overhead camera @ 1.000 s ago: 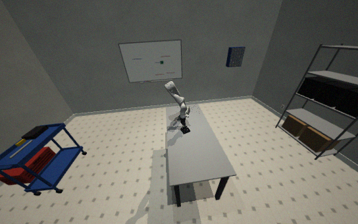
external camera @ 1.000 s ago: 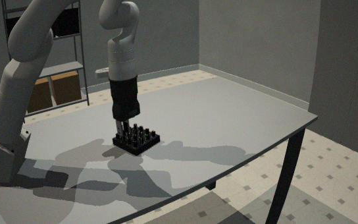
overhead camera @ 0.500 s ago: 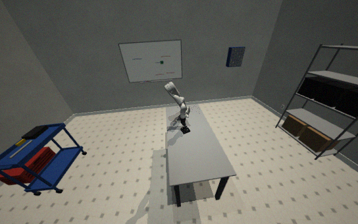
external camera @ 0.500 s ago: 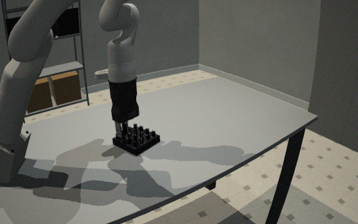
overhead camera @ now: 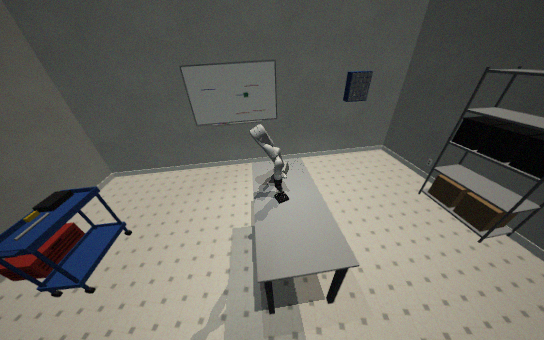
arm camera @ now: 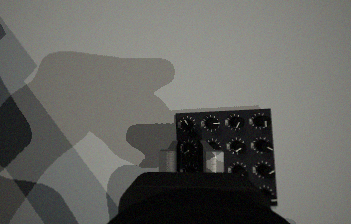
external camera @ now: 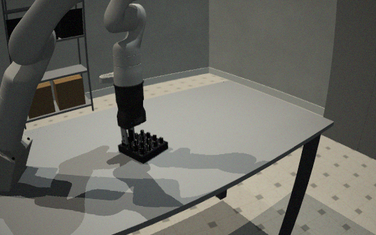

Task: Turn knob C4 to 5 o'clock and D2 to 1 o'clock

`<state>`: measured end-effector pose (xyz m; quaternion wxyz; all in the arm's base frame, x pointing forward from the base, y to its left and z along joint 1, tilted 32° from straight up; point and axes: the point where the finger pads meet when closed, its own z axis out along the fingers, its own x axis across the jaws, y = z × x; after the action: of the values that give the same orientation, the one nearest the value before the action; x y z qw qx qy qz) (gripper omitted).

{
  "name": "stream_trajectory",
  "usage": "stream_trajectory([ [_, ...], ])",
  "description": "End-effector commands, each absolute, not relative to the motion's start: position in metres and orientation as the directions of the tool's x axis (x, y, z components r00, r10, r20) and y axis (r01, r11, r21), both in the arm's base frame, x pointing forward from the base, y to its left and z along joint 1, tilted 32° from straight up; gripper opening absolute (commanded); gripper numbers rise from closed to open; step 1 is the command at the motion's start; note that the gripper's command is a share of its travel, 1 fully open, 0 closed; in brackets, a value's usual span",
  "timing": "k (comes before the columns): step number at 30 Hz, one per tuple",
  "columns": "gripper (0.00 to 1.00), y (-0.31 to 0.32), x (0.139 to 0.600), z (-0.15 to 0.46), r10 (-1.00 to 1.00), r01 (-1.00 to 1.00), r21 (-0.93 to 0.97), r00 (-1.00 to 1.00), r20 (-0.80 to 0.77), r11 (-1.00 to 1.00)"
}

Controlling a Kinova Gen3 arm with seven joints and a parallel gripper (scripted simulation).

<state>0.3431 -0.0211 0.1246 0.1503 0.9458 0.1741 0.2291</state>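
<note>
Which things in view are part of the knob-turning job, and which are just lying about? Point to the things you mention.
Part of the job:
- knob box (overhead camera: 280, 201) (external camera: 144, 157) (arm camera: 226, 134), with its knobs
- gripper (external camera: 128, 138) (arm camera: 189, 151)
- table (overhead camera: 300, 235) (external camera: 221, 121) (arm camera: 276, 50), which the box stands on

Just lying about:
- blue cart (overhead camera: 81, 250)
- red crates (overhead camera: 65, 245)
- whiteboard (overhead camera: 220, 107)
- shelf rack (overhead camera: 479, 95) (external camera: 89, 69)
- brown boxes (overhead camera: 479, 211) (external camera: 70, 92)
- blue wall panel (overhead camera: 359, 86)

Blue cart (overhead camera: 67, 250) w/ red crate (overhead camera: 35, 257) on lower shelf, well off to one side of the gripper; metal rack (overhead camera: 472, 102) (external camera: 87, 57) w/ brown boxes (overhead camera: 479, 211) (external camera: 70, 91) well off on the opp. side. Whiteboard (overhead camera: 230, 105) & blue-edged wall panel (overhead camera: 358, 86) on wall, both higher than gripper.
</note>
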Motion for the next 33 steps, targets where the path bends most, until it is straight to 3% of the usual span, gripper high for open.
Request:
stream_trajectory([
  [1, 0.46, -0.0211, 0.3433, 0.1249, 0.398, 0.26, 0.365, 0.834, 0.382, -0.894],
  [33, 0.46, -0.0227, 0.347, 0.1184, 0.398, 0.26, 0.365, 0.834, 0.382, -0.894],
])
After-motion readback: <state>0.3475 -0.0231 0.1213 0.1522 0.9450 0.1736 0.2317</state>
